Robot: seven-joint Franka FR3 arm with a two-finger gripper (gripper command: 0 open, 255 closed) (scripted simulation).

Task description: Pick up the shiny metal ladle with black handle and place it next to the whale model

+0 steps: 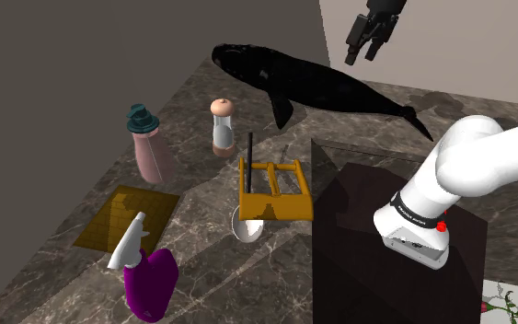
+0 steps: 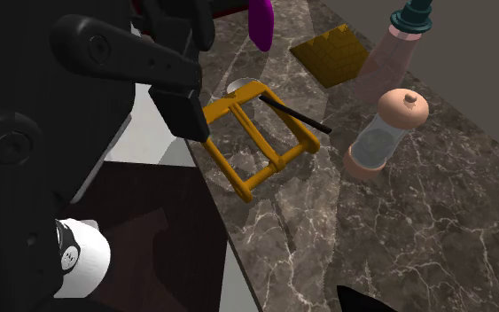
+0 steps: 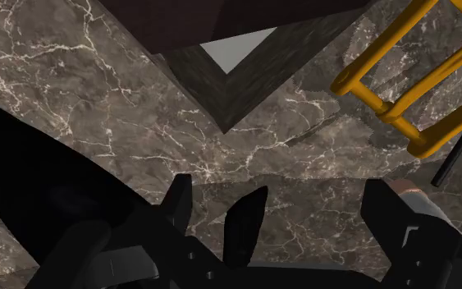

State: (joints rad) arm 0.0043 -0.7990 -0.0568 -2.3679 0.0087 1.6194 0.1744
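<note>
Marble countertop carried the ladle (image 1: pixel 247 226) near its middle, handle crossing the yellow frame (image 1: pixel 275 190); the whale (image 1: pixel 321 87) lay along the back edge. The gripper (image 1: pixel 362 57) hung high, jaws apart, empty. Risk: the frame could snag the rising ladle.

Ladle (image 1: pixel 247 226) against rack (image 1: pixel 280 207), grinder (image 1: pixel 222 129) beside, whale (image 1: pixel 321 87) behind both

A dark marbled desk (image 1: pixel 206 276) carries a yellow frame (image 1: pixel 275 208) near its middle. A ladle (image 1: pixel 247 226) rests its bowl at one corner of the frame, its black handle crossing the bars. Beyond the frame lies a black whale (image 1: pixel 312 87). To the shoulder view's left of the frame stand a grinder (image 1: pixel 222 129) and a pink bottle (image 1: pixel 153 147) - nearer the camera, an ochre mat (image 1: pixel 123 216) and a purple spray bottle (image 1: pixel 148 281).
</note>
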